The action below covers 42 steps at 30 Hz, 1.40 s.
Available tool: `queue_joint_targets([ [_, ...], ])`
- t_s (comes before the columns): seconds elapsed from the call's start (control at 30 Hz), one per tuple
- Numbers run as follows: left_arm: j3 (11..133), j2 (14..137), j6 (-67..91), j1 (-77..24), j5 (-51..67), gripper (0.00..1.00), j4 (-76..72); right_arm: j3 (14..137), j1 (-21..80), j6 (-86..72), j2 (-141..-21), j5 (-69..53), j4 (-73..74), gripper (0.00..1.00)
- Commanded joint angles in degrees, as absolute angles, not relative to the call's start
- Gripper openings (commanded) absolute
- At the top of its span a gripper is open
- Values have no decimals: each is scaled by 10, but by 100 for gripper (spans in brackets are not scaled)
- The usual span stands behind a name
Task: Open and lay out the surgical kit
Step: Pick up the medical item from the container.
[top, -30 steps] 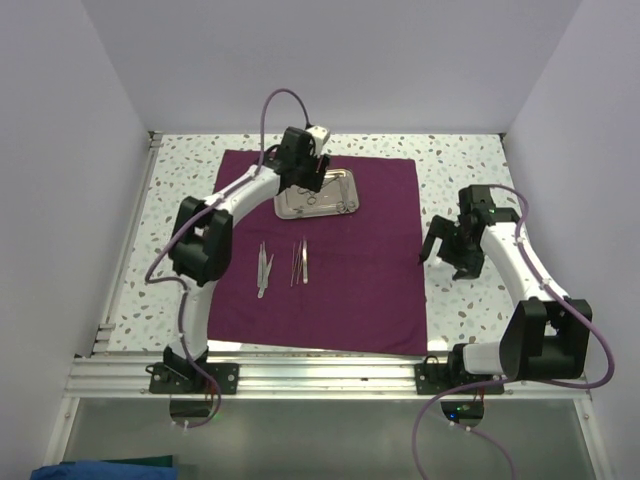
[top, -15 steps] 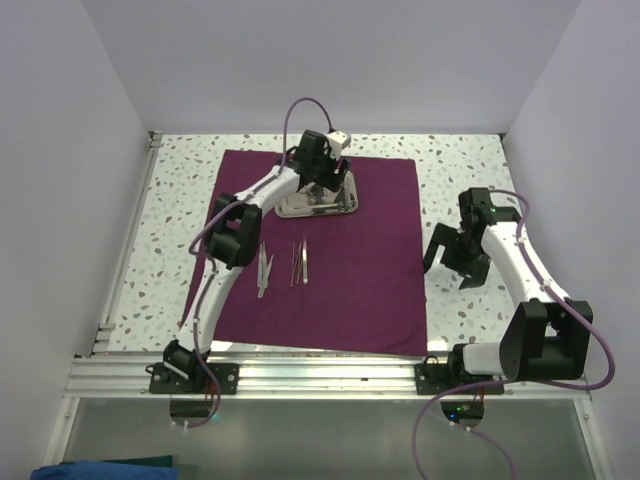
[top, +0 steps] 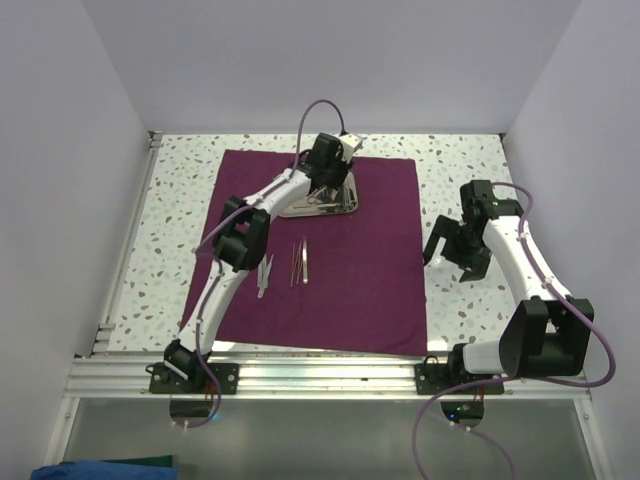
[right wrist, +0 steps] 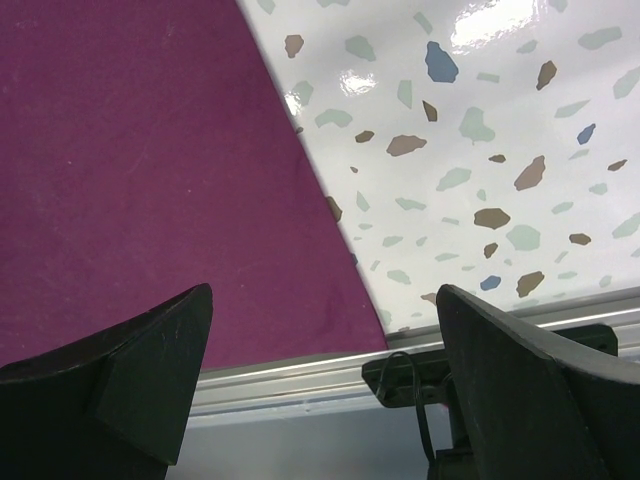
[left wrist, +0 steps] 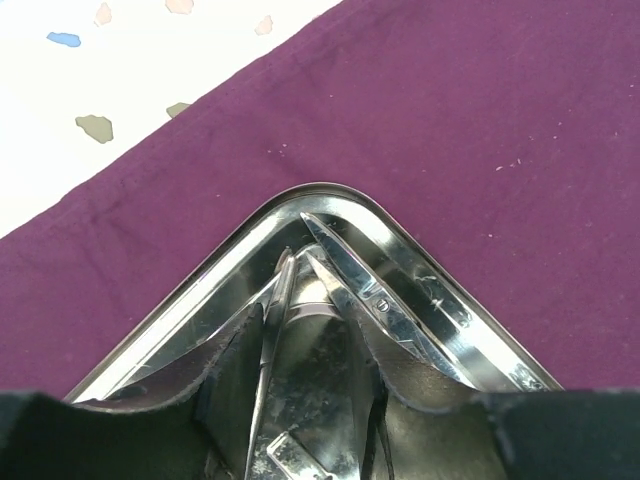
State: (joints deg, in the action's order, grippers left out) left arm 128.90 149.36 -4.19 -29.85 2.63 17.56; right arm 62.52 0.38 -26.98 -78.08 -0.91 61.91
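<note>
The dark magenta cloth lies spread flat on the table. The shiny steel tray sits at its far middle. My left gripper is down inside the tray, its jaws apart. In the left wrist view its fingers straddle the scissors and a thin silver instrument lying in the tray. Tweezers and forceps lie on the cloth nearer me. My right gripper is open and empty above the cloth's right edge.
The speckled tabletop surrounds the cloth. An aluminium rail runs along the near edge and also shows in the right wrist view. White walls close in the left, far and right sides.
My left gripper moved right from over the tray's middle to its right end and went down into it. My right gripper shifted slightly.
</note>
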Motion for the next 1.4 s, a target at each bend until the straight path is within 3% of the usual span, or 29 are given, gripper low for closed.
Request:
queue_joint_targets([
  [0.0,1274,1528,-59,-294,2,41,278,623,7,-277,-770,-6,622,98],
  [0.23,1223,1510,-4,-248,26,41,288,608,6,-272,-772,-18,607,98],
  [0.37,1265,1530,-4,-238,18,40,327,616,7,-265,-781,-17,606,98],
  [0.73,1263,1552,-25,-237,14,29,370,642,7,-250,-817,-23,600,98],
  [0.83,1267,1554,-40,-238,10,21,390,642,6,-250,-824,-26,596,98],
  [0.93,1280,1559,-47,-237,6,0,406,643,6,-250,-828,-30,592,98],
  [1.17,1263,1524,-21,-236,2,0,381,651,7,-250,-832,-31,587,98],
  [1.37,1241,1423,39,-236,-29,0,305,647,6,-255,-825,-38,578,98],
])
